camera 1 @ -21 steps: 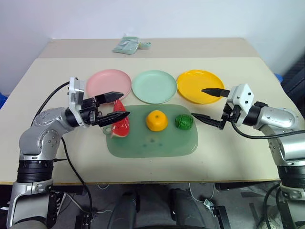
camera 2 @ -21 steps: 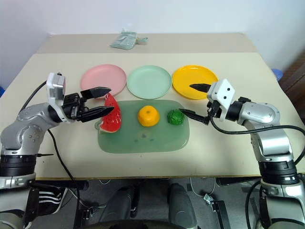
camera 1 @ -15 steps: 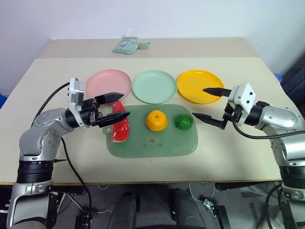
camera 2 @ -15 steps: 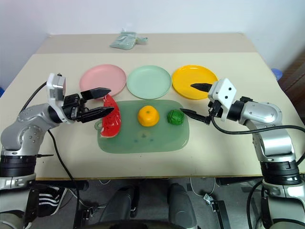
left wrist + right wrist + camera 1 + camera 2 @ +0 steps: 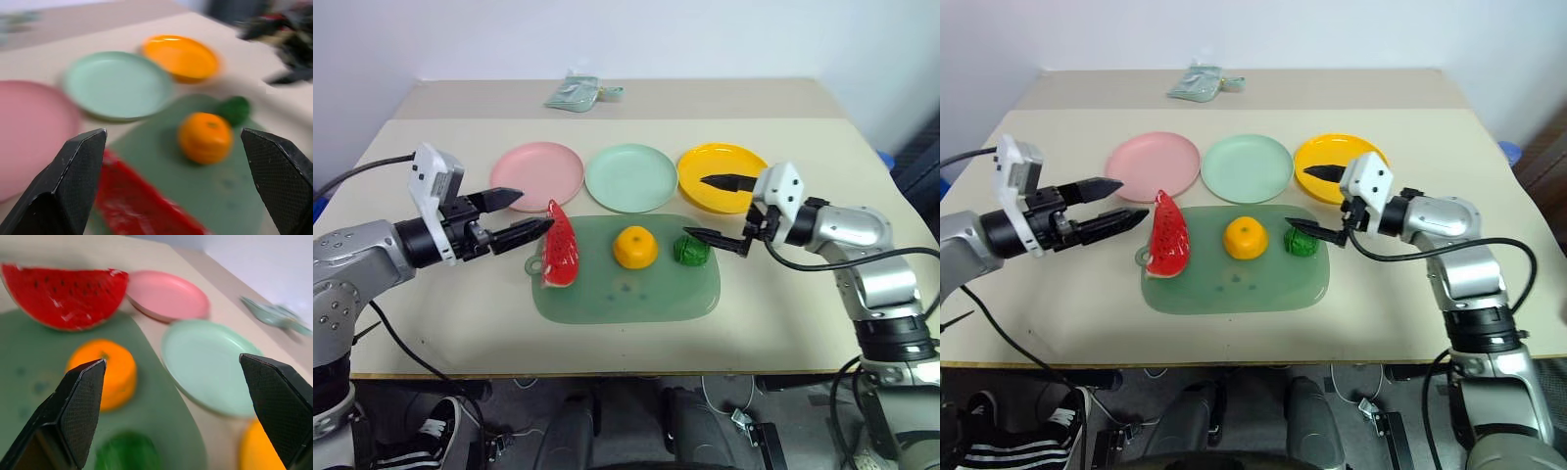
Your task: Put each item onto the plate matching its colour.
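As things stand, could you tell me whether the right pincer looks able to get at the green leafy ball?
Probably yes: the right pincer is open beside the green leafy ball, with nothing between them on the cutting mat.

A pale beige table (image 5: 431, 323) carries everything. Toward its far edge, left of the middle, lies a folded pale green cloth (image 5: 574, 92). Nearer the middle, three round plates sit in a row across the table — the pink plate (image 5: 536, 168) toward the left edge, the mint green plate (image 5: 630, 177) in the centre, the yellow-orange plate (image 5: 722, 176) toward the right edge. Just on the near side of that row lies a translucent green cutting mat (image 5: 625, 289), its far edge close to the plates — it stops well short of the table's near edge.
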{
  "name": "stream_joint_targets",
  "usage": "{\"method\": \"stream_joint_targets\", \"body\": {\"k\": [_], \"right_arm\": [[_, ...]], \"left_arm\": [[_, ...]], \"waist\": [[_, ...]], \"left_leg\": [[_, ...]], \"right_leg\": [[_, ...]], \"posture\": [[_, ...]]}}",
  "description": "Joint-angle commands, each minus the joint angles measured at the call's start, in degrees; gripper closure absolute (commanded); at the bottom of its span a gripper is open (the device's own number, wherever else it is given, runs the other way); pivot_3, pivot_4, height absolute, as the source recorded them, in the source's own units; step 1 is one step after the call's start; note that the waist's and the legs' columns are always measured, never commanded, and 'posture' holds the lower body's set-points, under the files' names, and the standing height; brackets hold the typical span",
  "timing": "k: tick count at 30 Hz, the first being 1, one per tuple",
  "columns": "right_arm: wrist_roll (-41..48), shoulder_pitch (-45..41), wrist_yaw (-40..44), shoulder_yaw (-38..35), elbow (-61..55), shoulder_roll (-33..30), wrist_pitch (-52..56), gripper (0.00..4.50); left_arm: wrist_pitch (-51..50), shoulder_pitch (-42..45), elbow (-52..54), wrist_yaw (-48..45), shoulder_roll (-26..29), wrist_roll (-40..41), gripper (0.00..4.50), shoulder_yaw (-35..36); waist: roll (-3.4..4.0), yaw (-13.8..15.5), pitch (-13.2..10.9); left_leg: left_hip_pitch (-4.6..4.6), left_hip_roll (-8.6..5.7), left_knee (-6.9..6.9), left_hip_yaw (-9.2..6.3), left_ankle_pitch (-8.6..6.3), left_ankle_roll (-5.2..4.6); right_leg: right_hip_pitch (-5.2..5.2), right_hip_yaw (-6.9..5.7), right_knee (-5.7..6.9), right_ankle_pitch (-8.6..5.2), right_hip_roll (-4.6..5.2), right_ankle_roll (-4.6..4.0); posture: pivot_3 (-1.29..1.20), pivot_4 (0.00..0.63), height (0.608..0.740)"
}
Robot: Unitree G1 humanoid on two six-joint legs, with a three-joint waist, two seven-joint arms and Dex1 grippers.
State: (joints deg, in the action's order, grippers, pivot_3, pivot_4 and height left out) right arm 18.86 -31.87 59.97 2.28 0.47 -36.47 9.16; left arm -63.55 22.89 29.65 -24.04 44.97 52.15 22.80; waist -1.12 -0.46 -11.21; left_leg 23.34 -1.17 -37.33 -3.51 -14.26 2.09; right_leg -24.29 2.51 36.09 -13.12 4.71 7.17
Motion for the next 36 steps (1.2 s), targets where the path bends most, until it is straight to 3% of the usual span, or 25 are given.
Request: {"method": "stream_joint_targets", "body": {"k": [1, 5, 9, 16, 36], "right_arm": [[-0.15, -2.87, 0.25, 0.68, -0.42, 1.27, -0.94, 0.05], [0.62, -3.12, 3.0, 0.17, 0.6, 0.76, -2.36, 0.05], [0.05, -3.86, 3.07, 0.89, 0.43, 1.7, -2.57, 0.05], [-0.44, -3.98, 3.09, 0.5, 1.37, 1.8, -3.55, 0.05], [-0.28, -2.38, 0.1, 0.55, -1.32, 3.03, -2.15, 0.05]], "left_arm": [[-5.46, 1.78, 4.01, 9.87, -1.03, 1.12, 0.0, 2.34], [-12.36, 3.49, 8.31, 27.88, -16.36, 2.34, 0.0, 1.36], [-17.94, 3.49, 10.68, 35.3, -20.14, -2.54, 0.0, -0.01], [-21.99, 3.96, 10.6, 39.72, -27.1, -7.82, 0.0, -0.84], [-26.41, 6.21, 6.5, 31.29, -31.17, -16.74, 0.0, -5.92]], "waist": [[0.0, -0.29, 0.0], [0.03, -0.06, 0.03], [-0.01, -0.55, 0.02], [-0.02, -0.04, 0.03], [-0.03, -0.29, 0.03]], "left_leg": [[0.0, -0.01, 0.01, 0.01, 0.0, 0.0], [-0.02, -0.01, 0.06, -0.03, 0.02, 0.03], [-0.02, 0.0, 0.08, -0.02, 0.04, 0.07], [-0.04, -0.02, 0.12, 0.03, 0.07, 0.12], [-0.03, -0.03, 0.13, 0.03, 0.08, 0.15]], "right_leg": [[-0.01, 0.01, 0.01, 0.0, 0.0, 0.0], [-0.02, -0.02, 0.01, 0.0, -0.01, -0.01], [-0.07, 0.0, 0.04, 0.0, -0.06, -0.02], [-0.05, 0.03, 0.01, 0.0, -0.04, -0.02], [-0.04, 0.02, -0.01, 0.0, -0.04, -0.02]], "posture": [[0.0, 0.15, 0.738], [0.0, 0.15, 0.738], [0.0, 0.15, 0.738], [0.0, 0.15, 0.738], [0.0, 0.15, 0.738]]}}
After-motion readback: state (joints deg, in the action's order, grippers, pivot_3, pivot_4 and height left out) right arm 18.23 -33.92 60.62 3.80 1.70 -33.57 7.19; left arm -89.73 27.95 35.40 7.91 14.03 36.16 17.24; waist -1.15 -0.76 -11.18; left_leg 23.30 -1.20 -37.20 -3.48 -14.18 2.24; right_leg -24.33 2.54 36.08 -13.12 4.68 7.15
